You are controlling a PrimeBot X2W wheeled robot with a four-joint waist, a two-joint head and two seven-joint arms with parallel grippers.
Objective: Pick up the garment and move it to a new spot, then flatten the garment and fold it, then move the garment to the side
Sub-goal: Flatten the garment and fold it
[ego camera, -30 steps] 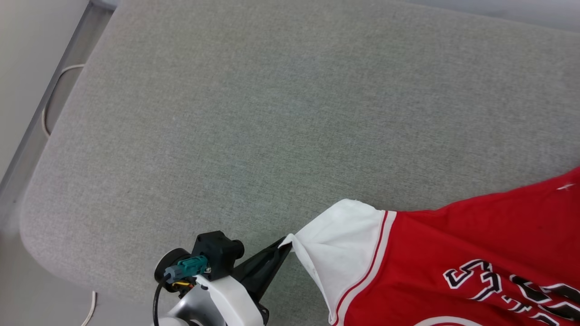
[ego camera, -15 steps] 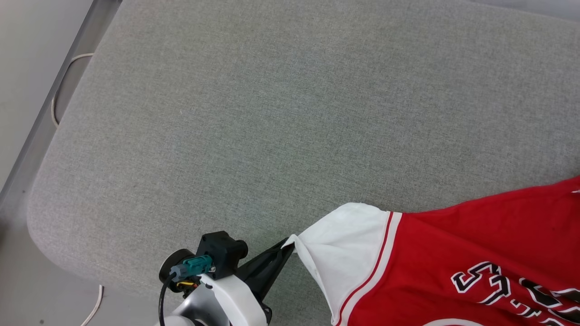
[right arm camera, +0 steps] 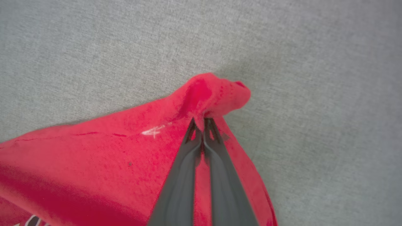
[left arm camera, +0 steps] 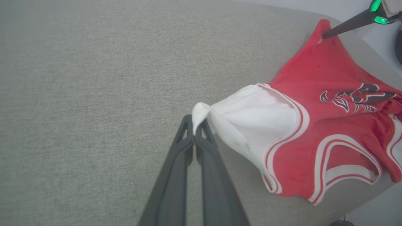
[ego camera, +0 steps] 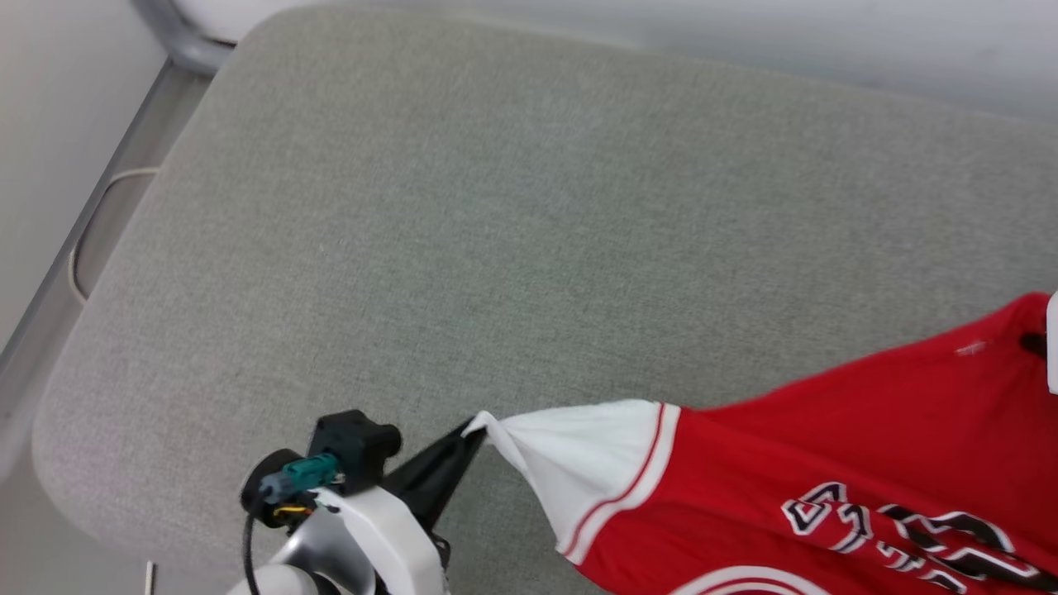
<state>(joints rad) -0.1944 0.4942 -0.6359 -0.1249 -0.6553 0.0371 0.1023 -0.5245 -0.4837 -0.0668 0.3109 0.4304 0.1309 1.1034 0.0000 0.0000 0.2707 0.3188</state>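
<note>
In the head view, the whole picture is shifted against the frame of half a second ago, so the camera is taken to have moved. The white sleeve is drawn into a tauter, narrower point than before. The garment is spread over the lower right of the grey padded surface, with its black-and-white lettering facing up. The sleeve tip is pinched by the left gripper, whose pale forearm rises from the bottom edge at the lower left, dark fingers aimed up and to the right.

In the left wrist view, the left gripper is seen closed tight on a small bunch of white sleeve cloth, and the garment trails away to the right. Its far red corner is lifted by the right gripper, which reaches in from the upper right.

In the right wrist view, the right gripper is clamped on a raised red corner of the garment; the cloth falls away to the lower left above the surface.
</note>
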